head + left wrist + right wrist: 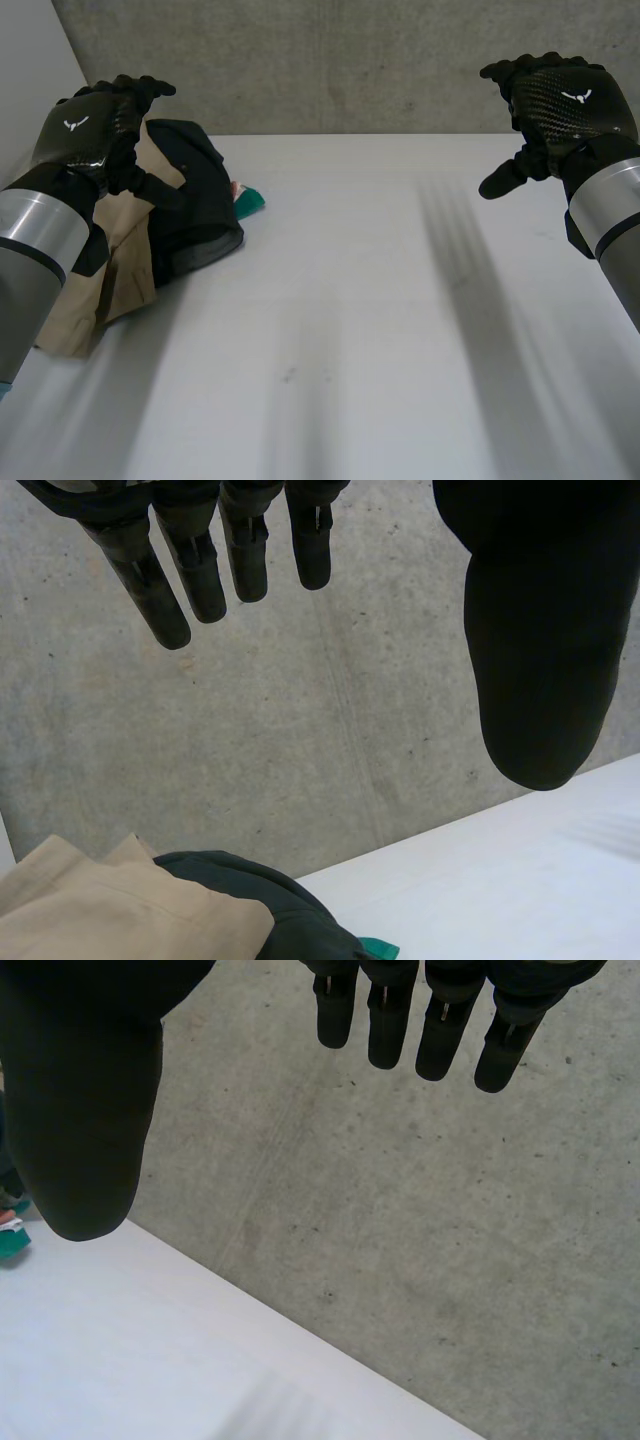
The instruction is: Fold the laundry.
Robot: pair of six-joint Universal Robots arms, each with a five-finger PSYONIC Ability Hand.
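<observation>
Left hand (100, 125) hung above laundry pile at left rear of table (380, 330); fingers (160, 590) straight, thumb apart, holding nothing. Pile unsorted: beige garment (110, 270) bunched against black garment (195, 200), teal item (250, 200) poking out beside. Right hand (560, 105) was raised well apart from pile, fingers (440, 1030) straight, empty. Judgement: folding not begun; step in hand was picking first garment. Next move called for left hand to descend, pinch one garment, draw it to table middle

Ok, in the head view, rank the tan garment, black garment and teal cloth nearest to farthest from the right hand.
1. teal cloth, poking out toward the right hand.
2. black garment, just beyond it.
3. tan garment, farthest over, by the left hand.
</observation>
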